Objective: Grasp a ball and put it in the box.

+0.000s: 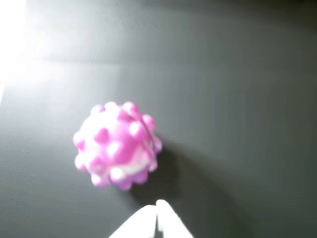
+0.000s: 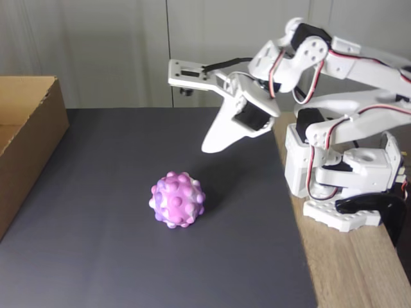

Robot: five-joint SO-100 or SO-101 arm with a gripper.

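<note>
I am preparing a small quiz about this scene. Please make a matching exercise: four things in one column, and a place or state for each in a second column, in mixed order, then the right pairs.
Things:
1. ball
2. box
3. pincer
4. arm base

Places or states (fixed view):
A. on the wooden tabletop, at the right
B. at the left edge, brown cardboard
C. in the air, shut, above and right of the ball
D. resting on the dark mat, untouched

Pairs: 1-D, 2-B, 3-C, 4-A
</note>
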